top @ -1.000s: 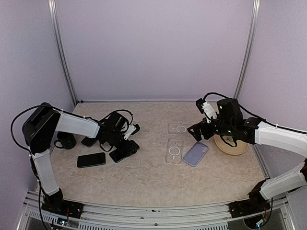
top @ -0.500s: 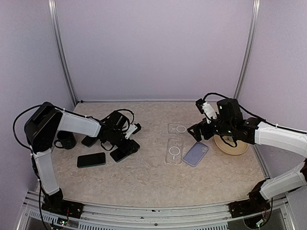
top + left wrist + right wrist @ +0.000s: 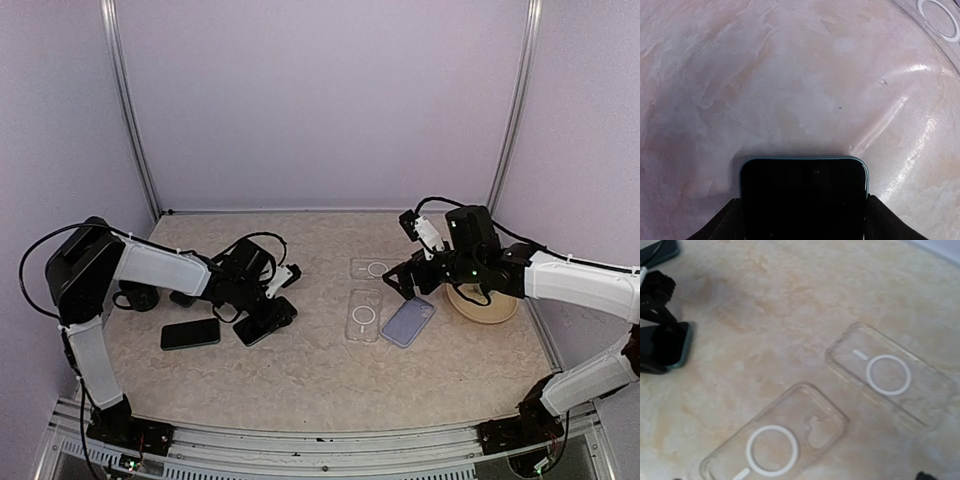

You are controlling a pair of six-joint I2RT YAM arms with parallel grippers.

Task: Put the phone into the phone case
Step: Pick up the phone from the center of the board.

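The black, teal-rimmed slab phone point(image 3: 803, 200) lies flat on the marbled worktop point(image 3: 300, 370), well apart from the clear plastic case point(image 3: 775, 437). The left tool point(image 3: 268, 308) clamps its long edges; the right tool point(image 3: 408, 283) hangs open. Likely stiff, slick, light: hold mid-sides.

Left arm point(image 3: 160, 268) reaching low, jaws clamped; right arm point(image 3: 575, 280) hovering, jaws wide apart.

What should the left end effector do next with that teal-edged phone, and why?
Probably lift it a little. The left end effector has its fingers against both long sides of the phone, which looks flat on the table. The nearer clear case lies empty off to the right, so the phone likely has to clear the surface before travelling there.
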